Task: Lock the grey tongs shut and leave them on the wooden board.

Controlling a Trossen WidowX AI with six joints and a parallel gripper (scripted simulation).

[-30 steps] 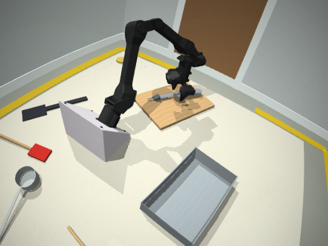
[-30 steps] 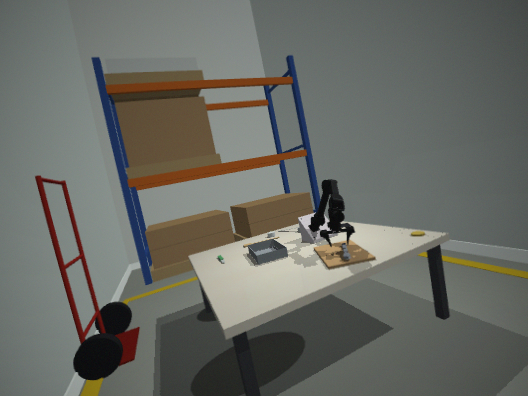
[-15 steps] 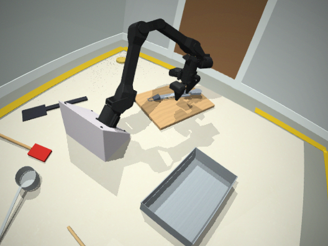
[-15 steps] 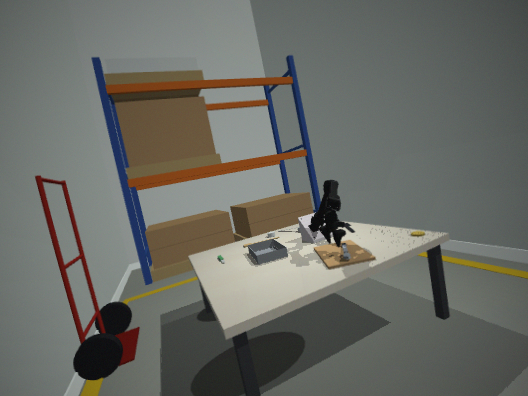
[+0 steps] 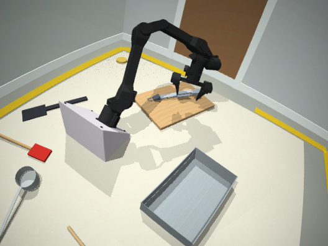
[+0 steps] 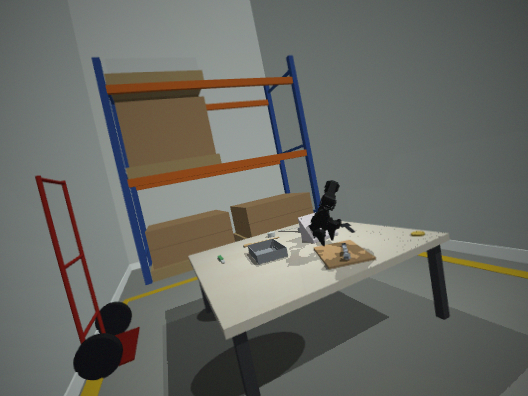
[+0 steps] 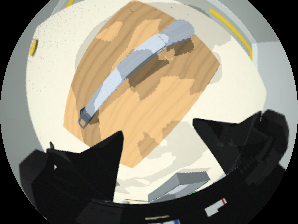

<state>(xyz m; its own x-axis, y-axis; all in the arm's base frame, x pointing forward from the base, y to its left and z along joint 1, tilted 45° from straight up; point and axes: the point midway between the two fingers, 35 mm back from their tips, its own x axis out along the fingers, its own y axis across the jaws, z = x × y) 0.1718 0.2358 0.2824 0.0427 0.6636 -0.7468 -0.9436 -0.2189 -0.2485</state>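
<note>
The grey tongs (image 5: 169, 95) (image 6: 345, 252) (image 7: 119, 75) lie across the wooden board (image 5: 161, 119) (image 6: 327, 259) (image 7: 165, 112). Their arms look close together, one over the other in the wrist view, with the hinge and its small loop toward the robot's base. The lock inside the hinge is hidden. My gripper (image 5: 187, 97) (image 6: 327, 242) (image 7: 158, 128) is wide open and empty, above the board, with its fingers clear of the tongs in the wrist view. The roasting tin (image 5: 168, 224) (image 6: 272, 257) (image 7: 194, 178) holds nothing that I can see.
The pale base block (image 5: 84, 133) stands behind the arm. A black spatula (image 5: 34, 112), a red spatula (image 5: 40, 152) and a ladle (image 5: 27, 178) lie beyond it. A yellow disc (image 5: 122, 59) (image 6: 417, 233) (image 7: 33, 47) lies near a table corner.
</note>
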